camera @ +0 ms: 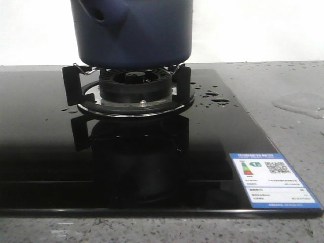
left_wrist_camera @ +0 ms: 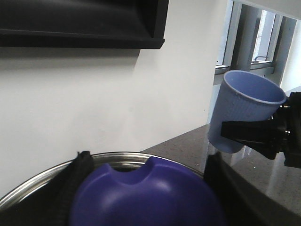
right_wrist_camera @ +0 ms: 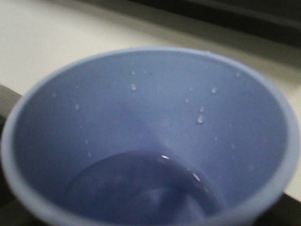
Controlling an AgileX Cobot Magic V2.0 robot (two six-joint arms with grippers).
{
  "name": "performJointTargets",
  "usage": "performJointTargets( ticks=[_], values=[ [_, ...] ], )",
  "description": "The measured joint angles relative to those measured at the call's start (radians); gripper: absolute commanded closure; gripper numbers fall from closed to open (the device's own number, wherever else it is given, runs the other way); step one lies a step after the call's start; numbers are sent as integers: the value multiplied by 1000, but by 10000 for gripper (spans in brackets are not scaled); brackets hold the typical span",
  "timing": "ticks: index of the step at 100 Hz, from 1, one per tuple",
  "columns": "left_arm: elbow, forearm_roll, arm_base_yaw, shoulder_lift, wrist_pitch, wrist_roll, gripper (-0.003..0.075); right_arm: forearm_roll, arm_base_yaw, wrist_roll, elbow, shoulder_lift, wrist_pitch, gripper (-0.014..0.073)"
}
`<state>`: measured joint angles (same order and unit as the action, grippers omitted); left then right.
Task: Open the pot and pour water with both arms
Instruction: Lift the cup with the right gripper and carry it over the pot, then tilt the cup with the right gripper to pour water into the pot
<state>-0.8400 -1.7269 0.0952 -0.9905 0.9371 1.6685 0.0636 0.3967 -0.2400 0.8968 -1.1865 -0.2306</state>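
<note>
Grey speckled counter (camera: 283, 96) carries a glossy black hob (camera: 45, 152), with a white wall behind. On the burner (camera: 135, 83) near the hob's far edge, resting on the black supports, sits the navy pot (camera: 136, 30), its stubby side tube facing the front-left. Water drops (camera: 212, 93) speckle the glass right of the burner, and a puddle (camera: 298, 104) lies on the counter beyond the hob's right edge. At the hob's near-right corner is a blue-and-white sticker (camera: 273, 179) with coloured efficiency bars and a QR code; its print is too small to read. The left wrist view shows a steel rim and a dark blue rounded piece (left_wrist_camera: 146, 195) between the left gripper's fingers (left_wrist_camera: 77, 176); I cannot tell whether that claw is clamped. The right gripper (left_wrist_camera: 256, 136) is clamped around a light-blue cup (left_wrist_camera: 244, 110), held upright in the air. Its inside is beaded with droplets, with a little water at the bottom.
</note>
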Motion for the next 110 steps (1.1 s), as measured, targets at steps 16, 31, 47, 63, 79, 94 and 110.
performJointTargets(
  ticks=[16, 31, 47, 63, 79, 94, 110],
  values=[
    [0, 0, 0, 0, 0, 0, 477, 144, 74, 0, 136, -84, 98, 277],
    [0, -2, 0, 0, 0, 0, 477, 261, 84, 0, 219, -157, 124, 277],
    [0, -2, 0, 0, 0, 0, 477, 428, 84, 0, 282, -222, 124, 277],
    [0, -2, 0, 0, 0, 0, 477, 616, 84, 0, 322, -285, 122, 277],
    [0, -2, -4, 0, 0, 0, 477, 724, 84, 0, 349, -327, 122, 277],
    [0, -2, -4, 0, 0, 2, 477, 870, 84, 0, 373, -347, 120, 277],
    [0, -2, -4, 2, 0, 2, 477, 999, 84, 2, 406, -362, 149, 277]
  ],
)
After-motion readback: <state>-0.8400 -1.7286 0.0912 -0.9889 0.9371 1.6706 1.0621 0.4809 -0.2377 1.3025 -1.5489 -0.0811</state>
